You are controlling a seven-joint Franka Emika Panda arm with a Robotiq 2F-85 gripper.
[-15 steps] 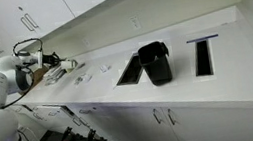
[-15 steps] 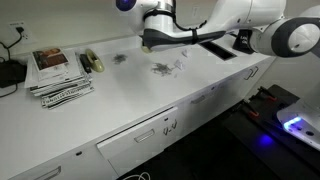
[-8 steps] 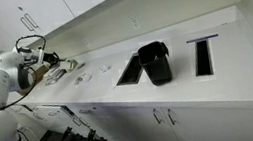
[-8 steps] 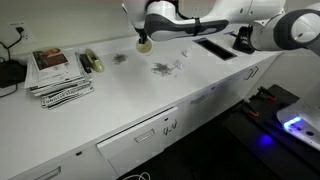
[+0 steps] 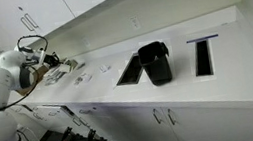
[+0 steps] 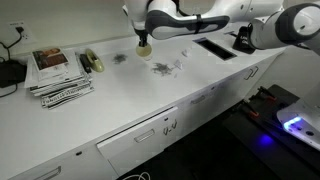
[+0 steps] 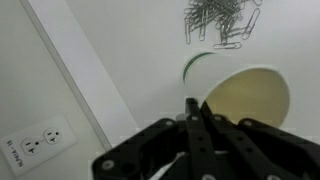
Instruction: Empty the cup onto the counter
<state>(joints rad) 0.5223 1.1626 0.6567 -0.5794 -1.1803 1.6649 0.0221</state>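
Note:
My gripper (image 6: 144, 38) is shut on the rim of the small pale cup (image 6: 144, 46) and holds it well above the white counter (image 6: 110, 100). In the wrist view the fingers (image 7: 192, 106) pinch the cup's edge. The cup's (image 7: 248, 100) yellowish inside faces the camera and looks empty. A pile of paper clips (image 7: 220, 25) lies on the counter just beyond the cup; it also shows in an exterior view (image 6: 160, 68). In an exterior view the gripper (image 5: 36, 62) is at the counter's (image 5: 171, 96) far left end; the cup is too small to make out there.
A big black container (image 5: 155, 63) stands between two dark cut-outs (image 5: 203, 57). A stack of magazines (image 6: 58, 75), a dark slim object (image 6: 92, 62) and a black device (image 6: 10, 72) lie past the clips. A wall outlet (image 7: 38, 145) is close by.
My gripper has carried the cup sideways, away from the clip pile toward the magazines, and slightly lower. Over the last half second it has barely moved.

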